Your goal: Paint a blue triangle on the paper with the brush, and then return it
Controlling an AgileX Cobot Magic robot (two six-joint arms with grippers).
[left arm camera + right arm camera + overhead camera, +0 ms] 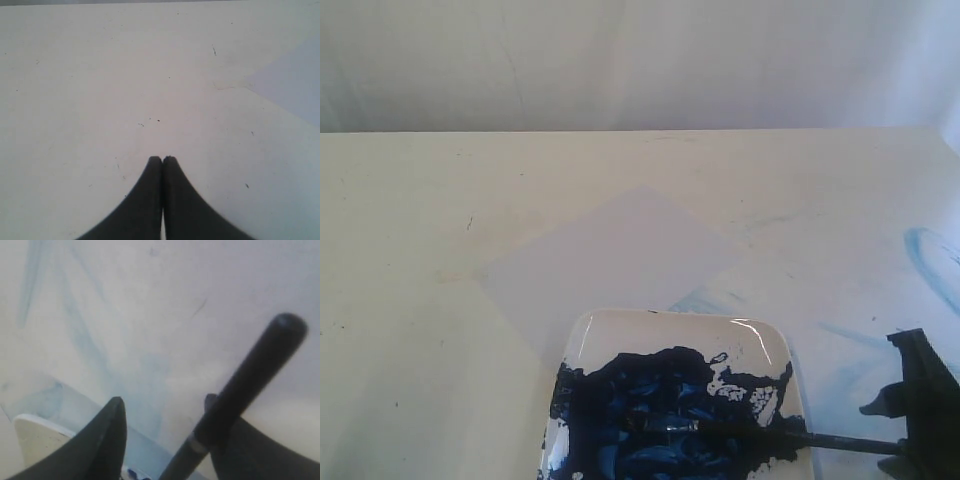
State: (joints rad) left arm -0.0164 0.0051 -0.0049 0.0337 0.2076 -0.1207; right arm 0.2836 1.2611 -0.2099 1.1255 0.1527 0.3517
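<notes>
Now my right tool (164, 401) stands open astride the brush (760, 433), its bristles in the paint (640, 400) on the plate (620, 322) at the edge of the blank paper (610, 250); pickup seems in hand, calling next for a firm close on the handle, while my left tool (162, 160) hangs closed, empty.

The left end effector (162, 159) is seen with fingers pressed together. The right end effector (164, 401) is held with fingers spread apart.

Bare table (410, 300) left of paper (620, 250), paint-filled plate (650, 325) and brush (840, 441) blocking near edge
</notes>
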